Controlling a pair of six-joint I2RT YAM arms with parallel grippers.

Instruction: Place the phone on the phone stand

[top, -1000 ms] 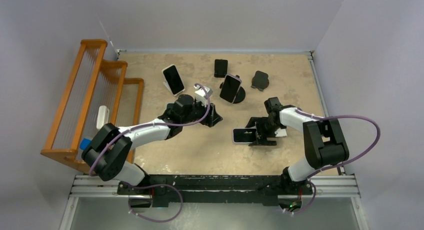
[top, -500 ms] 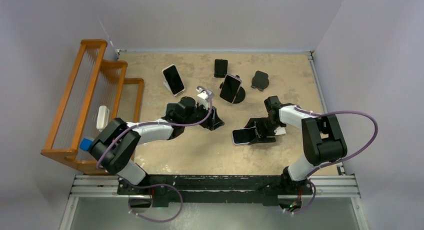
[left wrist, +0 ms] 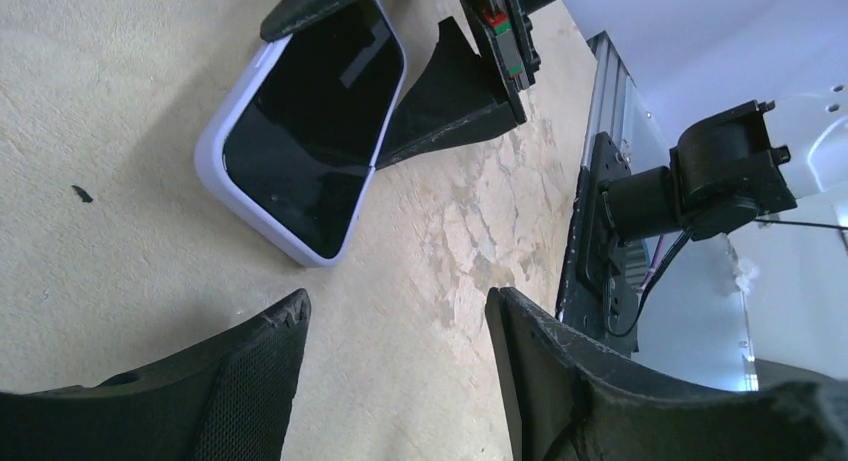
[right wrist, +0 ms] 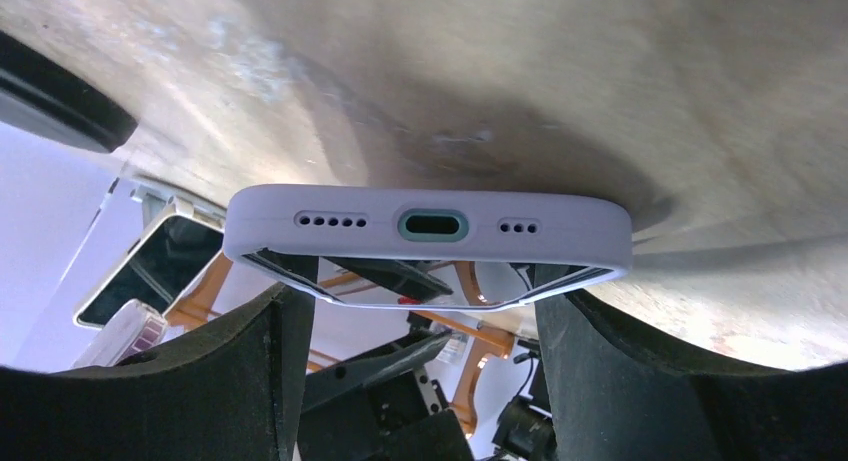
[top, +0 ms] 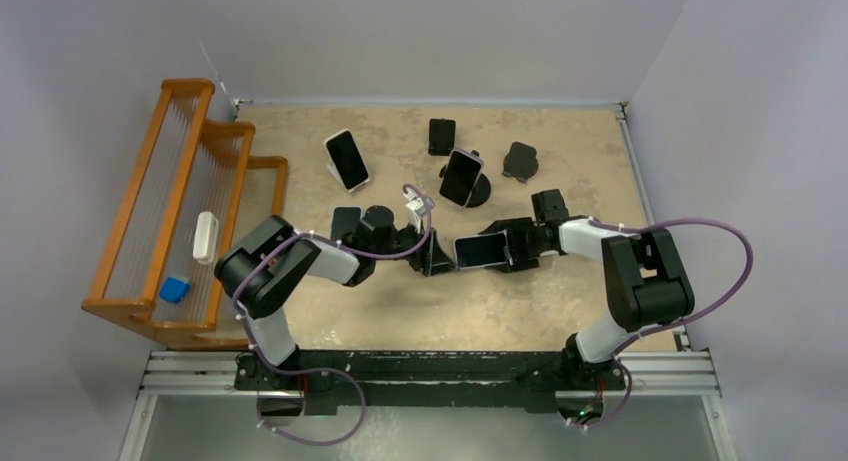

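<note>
The phone [top: 481, 249] has a lavender case and a dark screen. My right gripper [top: 497, 248] is shut on its sides and holds it tilted just above the table, at the middle. In the right wrist view the phone's port edge [right wrist: 430, 224] spans my right gripper [right wrist: 420, 293]. My left gripper [top: 431, 259] is open and empty, right beside the phone's left end. In the left wrist view the phone [left wrist: 310, 151] lies beyond my left gripper [left wrist: 398, 311]. Two empty black stands [top: 441, 136] [top: 519, 161] stand at the back.
A phone on a white stand [top: 347, 161] and a phone on a round black stand [top: 461, 178] are at the back middle. Another phone lies by my left arm. A wooden rack [top: 150, 211] lines the left side.
My right gripper has carried the phone left and a little back toward the table's middle. My left gripper has moved right and nearer, up to the phone, with its arm folding in.
</note>
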